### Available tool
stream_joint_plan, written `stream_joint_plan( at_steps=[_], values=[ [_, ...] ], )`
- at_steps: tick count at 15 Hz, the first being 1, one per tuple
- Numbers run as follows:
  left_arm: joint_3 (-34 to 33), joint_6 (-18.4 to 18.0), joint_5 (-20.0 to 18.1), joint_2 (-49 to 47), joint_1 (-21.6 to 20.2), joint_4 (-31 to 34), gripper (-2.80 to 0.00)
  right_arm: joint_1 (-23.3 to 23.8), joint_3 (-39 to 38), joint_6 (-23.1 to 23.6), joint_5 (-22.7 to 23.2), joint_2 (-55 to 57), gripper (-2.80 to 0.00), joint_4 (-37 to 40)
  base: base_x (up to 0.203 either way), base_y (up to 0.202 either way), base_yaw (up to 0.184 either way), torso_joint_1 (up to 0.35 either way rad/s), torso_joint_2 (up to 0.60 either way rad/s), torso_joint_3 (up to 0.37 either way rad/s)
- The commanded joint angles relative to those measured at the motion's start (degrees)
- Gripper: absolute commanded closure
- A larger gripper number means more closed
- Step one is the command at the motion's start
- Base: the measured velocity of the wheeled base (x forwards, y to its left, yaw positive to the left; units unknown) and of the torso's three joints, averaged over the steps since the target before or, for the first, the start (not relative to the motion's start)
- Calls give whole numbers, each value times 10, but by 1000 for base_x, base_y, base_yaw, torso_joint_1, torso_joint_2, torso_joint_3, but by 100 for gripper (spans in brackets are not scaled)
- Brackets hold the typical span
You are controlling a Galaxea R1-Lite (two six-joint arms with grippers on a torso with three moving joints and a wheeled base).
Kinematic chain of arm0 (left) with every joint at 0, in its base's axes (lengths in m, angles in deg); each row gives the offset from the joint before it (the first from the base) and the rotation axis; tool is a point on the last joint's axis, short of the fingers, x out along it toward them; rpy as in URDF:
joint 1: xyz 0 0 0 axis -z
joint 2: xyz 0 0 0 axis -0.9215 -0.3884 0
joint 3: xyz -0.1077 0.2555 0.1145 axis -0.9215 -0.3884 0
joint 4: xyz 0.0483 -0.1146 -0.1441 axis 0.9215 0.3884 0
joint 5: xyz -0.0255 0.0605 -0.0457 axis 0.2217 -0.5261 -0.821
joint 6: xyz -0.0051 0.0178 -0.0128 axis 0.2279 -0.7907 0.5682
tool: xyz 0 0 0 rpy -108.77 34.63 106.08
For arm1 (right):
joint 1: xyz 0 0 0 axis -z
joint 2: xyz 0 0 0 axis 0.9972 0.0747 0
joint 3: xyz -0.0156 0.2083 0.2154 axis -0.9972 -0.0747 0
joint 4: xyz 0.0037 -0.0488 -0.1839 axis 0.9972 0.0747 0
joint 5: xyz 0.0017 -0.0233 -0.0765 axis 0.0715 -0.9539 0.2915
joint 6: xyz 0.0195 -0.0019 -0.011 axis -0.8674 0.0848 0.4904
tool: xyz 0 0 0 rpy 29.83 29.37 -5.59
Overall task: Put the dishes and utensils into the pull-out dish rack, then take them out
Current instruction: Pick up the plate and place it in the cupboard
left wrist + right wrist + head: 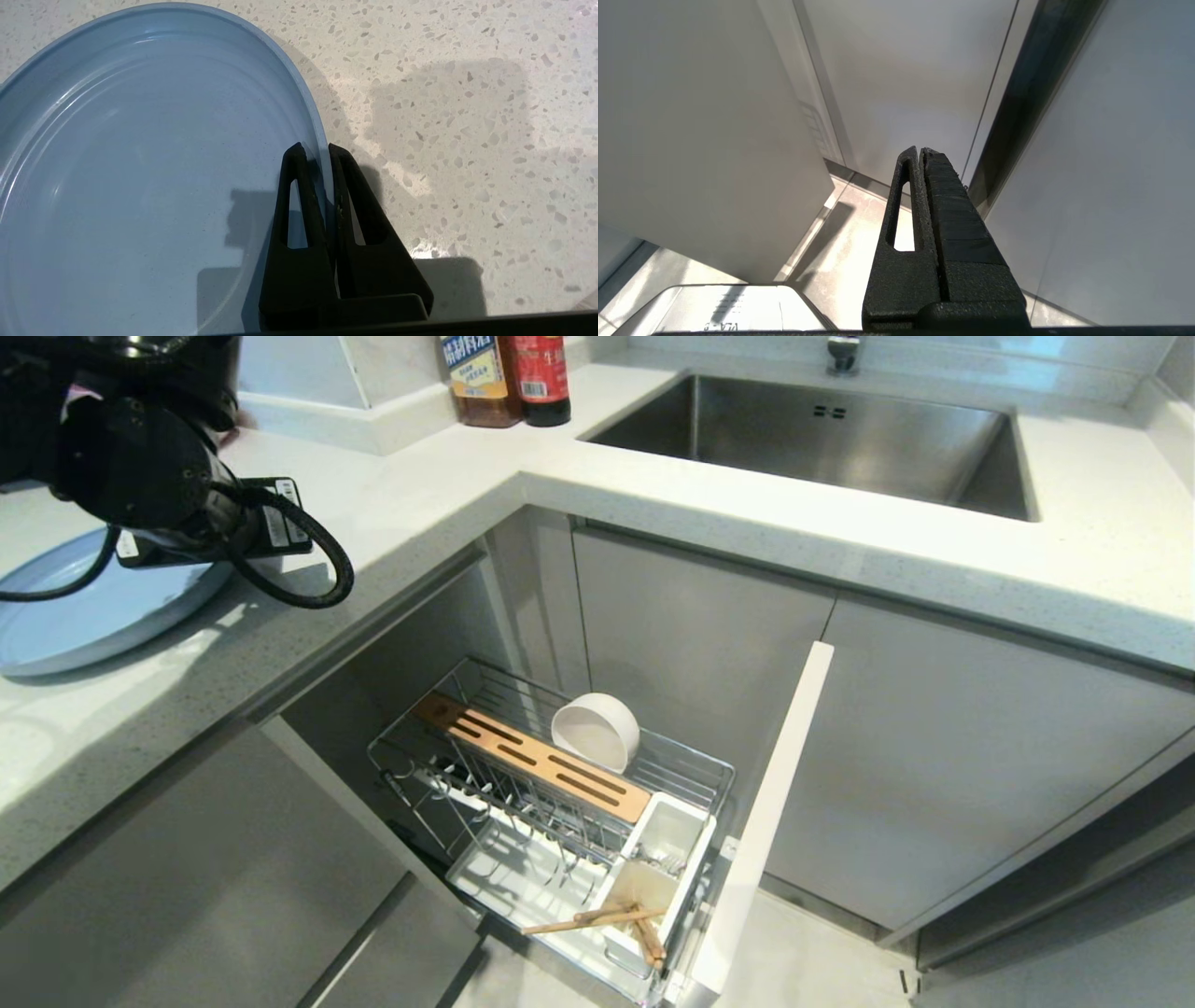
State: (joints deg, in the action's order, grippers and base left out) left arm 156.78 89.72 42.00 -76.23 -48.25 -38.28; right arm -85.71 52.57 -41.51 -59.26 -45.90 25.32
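The pale blue plate (84,607) (140,177) lies flat on the counter at the far left. My left gripper (314,150) is shut on its rim, one finger inside the plate and one outside on the counter side. The pull-out dish rack (551,821) stands open below the counter. In it the cream-white bowl (596,730) leans on its side behind the wooden knife block (532,756). The chopsticks (607,919) lie across the white cutlery holder (653,877); a bit of the metal fork (665,863) shows inside it. My right gripper (920,150) is shut on nothing, down by the cabinet fronts.
A steel sink (822,439) is set in the counter at the back right. Two sauce bottles (509,378) stand behind the counter corner. The rack's narrow white door front (766,821) sticks out toward me. Grey cabinet doors (934,756) flank the rack.
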Motion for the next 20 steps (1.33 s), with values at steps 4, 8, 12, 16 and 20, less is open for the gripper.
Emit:
stream_joint_plan(
  at_steps=[4, 8, 12, 16, 20],
  values=[
    [1, 2, 4, 58, -1, -2, 0, 0, -1, 0, 0, 0, 0, 0, 0, 0, 0, 0, 0, 0],
    [19, 18, 4, 111, 1, -96, 0, 0, -1, 0, 0, 0, 0, 0, 0, 0, 0, 0, 0, 0],
    [15, 21, -14, 155, 3, -233, 0, 0, -1, 0, 0, 0, 0, 0, 0, 0, 0, 0, 0, 0],
    [22, 38, -18, 163, 59, -273, 0, 0, -1, 0, 0, 0, 0, 0, 0, 0, 0, 0, 0, 0],
    [24, 40, -19, 170, 206, -324, 0, 0, -1, 0, 0, 0, 0, 0, 0, 0, 0, 0, 0, 0]
  ],
)
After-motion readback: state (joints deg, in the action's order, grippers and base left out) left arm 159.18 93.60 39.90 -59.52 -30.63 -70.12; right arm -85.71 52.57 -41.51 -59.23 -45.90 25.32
